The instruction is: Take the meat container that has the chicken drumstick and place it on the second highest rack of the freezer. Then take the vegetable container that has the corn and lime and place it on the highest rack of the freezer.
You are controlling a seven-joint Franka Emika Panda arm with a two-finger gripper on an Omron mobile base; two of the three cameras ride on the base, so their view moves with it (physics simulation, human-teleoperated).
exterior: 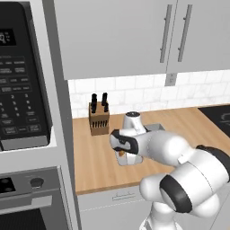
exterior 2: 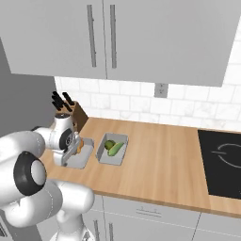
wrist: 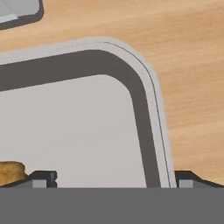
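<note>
Gripper [wrist: 111, 177] spread wide, holding nothing, straddling the meat tray's [wrist: 144, 113] rim wall near the counter's [exterior 2: 160, 155] front-left edge, drumstick [wrist: 11, 171] inside; I'd drop straight down, pinch the wall squarely, lift level so it doesn't tip.

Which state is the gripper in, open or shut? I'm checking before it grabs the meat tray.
Open: in the hand view the gripper has its fingertips far apart, straddling the meat tray's rim.
</note>
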